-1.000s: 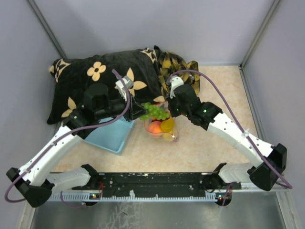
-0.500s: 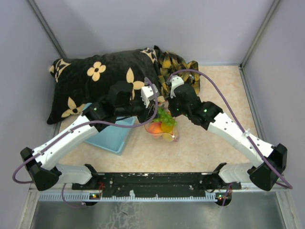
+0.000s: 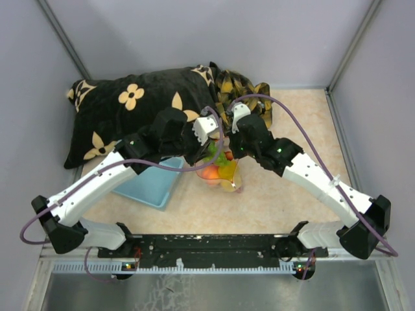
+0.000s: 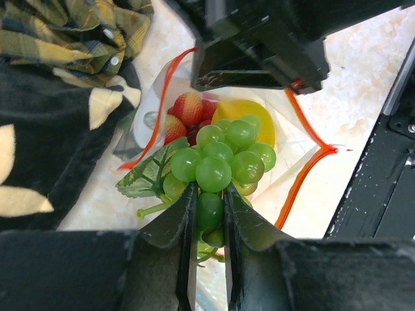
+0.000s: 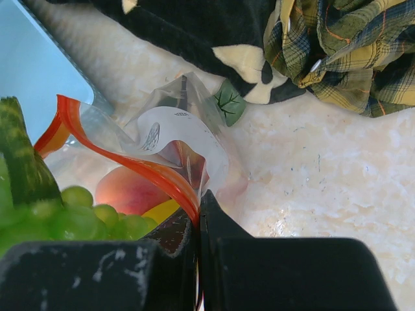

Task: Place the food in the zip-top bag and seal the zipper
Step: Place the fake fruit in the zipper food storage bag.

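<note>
Right now my left gripper [image 4: 211, 194] stands only narrowly apart, its two fingers pinching the lower end of a bunch of green grapes [image 4: 220, 155]. Most of the bunch bulges out just past the fingertips, and a green leaf [image 4: 144, 176] juts off to their left. Straight beyond the grapes lies the open mouth of the clear bag [image 4: 150, 107]. The bunch hangs over it, though I cannot tell whether it touches what is inside. Further out from these jaws, inside the bag, sit red strawberries [image 4: 189, 107] and a yellow piece [image 4: 233, 110]. The red-orange zipper [image 4: 299, 184] runs along the mouth on either side of them. My right gripper [image 5: 199, 214] is closed tight, nipping the bag's rim right at the zipper, and the strip arches away from the fingertips up and to the left. Just left of those fingertips, inside the bag, rests an orange round fruit [image 5: 126, 191]. Ahead of the right jaws a loose leaf [image 5: 230, 103] lies on the table [image 5: 324, 168], close against the black pillow [image 5: 181, 32], with a plaid cloth [image 5: 337, 45] off to the right. The blue basket [image 5: 39, 71] is far to the left of them.
</note>
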Available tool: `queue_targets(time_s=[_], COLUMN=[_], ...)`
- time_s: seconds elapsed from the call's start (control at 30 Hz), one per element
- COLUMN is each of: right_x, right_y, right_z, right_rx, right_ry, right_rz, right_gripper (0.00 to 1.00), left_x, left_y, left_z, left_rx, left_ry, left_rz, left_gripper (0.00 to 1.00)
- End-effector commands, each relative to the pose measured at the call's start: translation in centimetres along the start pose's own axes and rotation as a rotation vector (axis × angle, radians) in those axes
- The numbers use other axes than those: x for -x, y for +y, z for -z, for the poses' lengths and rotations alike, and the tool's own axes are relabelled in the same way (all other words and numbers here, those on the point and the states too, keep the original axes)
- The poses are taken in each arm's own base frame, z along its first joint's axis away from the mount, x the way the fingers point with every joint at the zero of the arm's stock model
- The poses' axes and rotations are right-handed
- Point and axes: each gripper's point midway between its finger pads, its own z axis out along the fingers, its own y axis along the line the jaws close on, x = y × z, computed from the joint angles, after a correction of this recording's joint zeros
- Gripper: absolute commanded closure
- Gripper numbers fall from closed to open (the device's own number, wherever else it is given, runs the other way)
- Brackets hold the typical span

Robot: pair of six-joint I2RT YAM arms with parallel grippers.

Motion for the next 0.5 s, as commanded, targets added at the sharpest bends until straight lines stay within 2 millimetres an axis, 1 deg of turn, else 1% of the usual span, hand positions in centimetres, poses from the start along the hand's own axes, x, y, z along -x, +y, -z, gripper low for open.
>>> queue_targets(time_s=[0.0,0.13,0.2,0.3,0.37,0.4,0.47], right_x=[3.4,3.4,3.4,3.5,3.6,3.5,3.5], right_y=[0.0,0.0,0.0,-0.1,-0.2,-0.2,-0.2], right_z=[1.3,1.4,1.5,1.7,1.8,1.8,1.8], right_rx=[0.004,0.006,0.006,0.001,0.002,0.001,0.0], right_ry=[-0.097,-0.1,-0.101,-0.107,-0.112,-0.112,-0.114], right_rz=[-0.021,-0.021,-0.021,-0.023,-0.025,-0.025,-0.026], right_gripper=[1.0,1.0,1.0,1.0,1.0,1.0,1.0], left_x=[0.8,1.7,2.1,1.8,1.5,1.5,1.3], left_y=[-1.8,-2.8,-3.5,-3.4,-3.2,-3.0,-2.3], left_z=[-0.7,-1.6,-2.2,-3.1,-3.4,-3.5,-3.7], left_rx=[-0.06,-0.093,-0.133,-0.137,-0.133,-0.121,-0.082], left_ry=[0.012,-0.02,-0.03,-0.018,-0.012,-0.014,-0.013], left_rz=[-0.06,-0.098,-0.111,-0.125,-0.137,-0.141,-0.145], left_gripper=[0.9,0.83,0.81,0.79,0.76,0.73,0.62])
